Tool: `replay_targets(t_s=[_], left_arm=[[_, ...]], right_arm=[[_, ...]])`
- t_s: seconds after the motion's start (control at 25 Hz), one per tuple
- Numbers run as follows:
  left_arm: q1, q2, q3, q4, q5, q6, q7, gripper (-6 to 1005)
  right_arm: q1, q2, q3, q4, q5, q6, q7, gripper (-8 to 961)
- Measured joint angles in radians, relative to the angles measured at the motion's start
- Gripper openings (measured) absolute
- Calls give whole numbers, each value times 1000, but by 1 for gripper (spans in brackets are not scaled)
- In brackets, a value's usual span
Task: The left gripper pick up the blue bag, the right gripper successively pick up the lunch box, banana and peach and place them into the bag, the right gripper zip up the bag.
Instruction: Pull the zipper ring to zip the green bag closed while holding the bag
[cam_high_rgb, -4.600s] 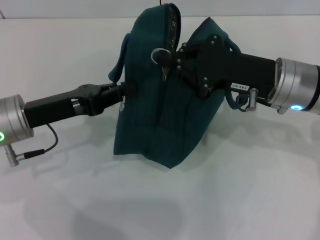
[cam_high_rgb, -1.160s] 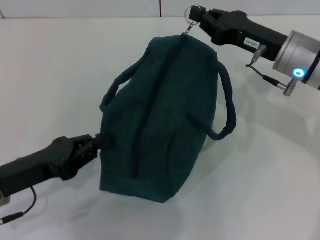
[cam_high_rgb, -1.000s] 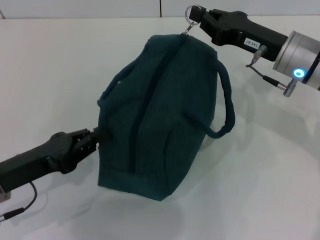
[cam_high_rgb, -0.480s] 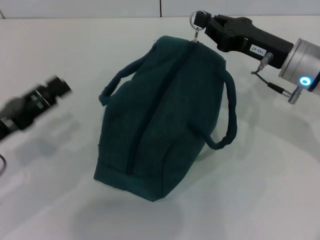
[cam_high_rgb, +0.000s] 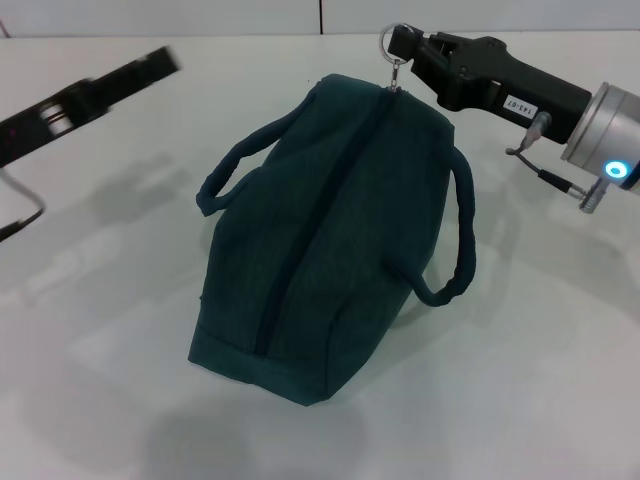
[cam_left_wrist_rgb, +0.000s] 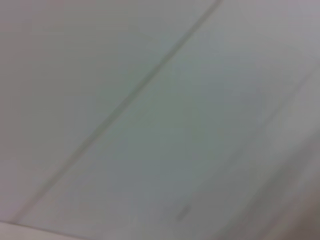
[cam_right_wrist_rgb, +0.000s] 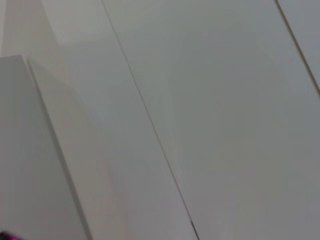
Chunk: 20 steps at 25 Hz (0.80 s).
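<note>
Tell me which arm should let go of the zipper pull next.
Right. The right gripper sits at the ring pull on the far end of the zipped bag. The left gripper is away, far left.

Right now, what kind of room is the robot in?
Probably a lab or test bench, though I can't be sure. A plain white table holds only the blue bag, zipped shut. The right pincer holds its zipper ring; the left pincer is raised away.

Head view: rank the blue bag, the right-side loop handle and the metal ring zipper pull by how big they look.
1. The blue bag, by far the largest.
2. The right-side loop handle.
3. The metal ring zipper pull, held at the right gripper.
</note>
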Motion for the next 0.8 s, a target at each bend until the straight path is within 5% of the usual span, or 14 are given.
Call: replay_targets(t_s=[0.32,0.6,0.8], left_arm=[[-140,34,278,22,16,1,-190,869],[-131,-22,314,189,32,3,-301,874],[-141,-38,314,202,46,-26,-329,870]], right_arm=[[0,-1,7,5,13,-21,-25,7],[-4,-3,11,6,20,-22,-26,7],[-6,-3,13,7,20,-22,-37,7]])
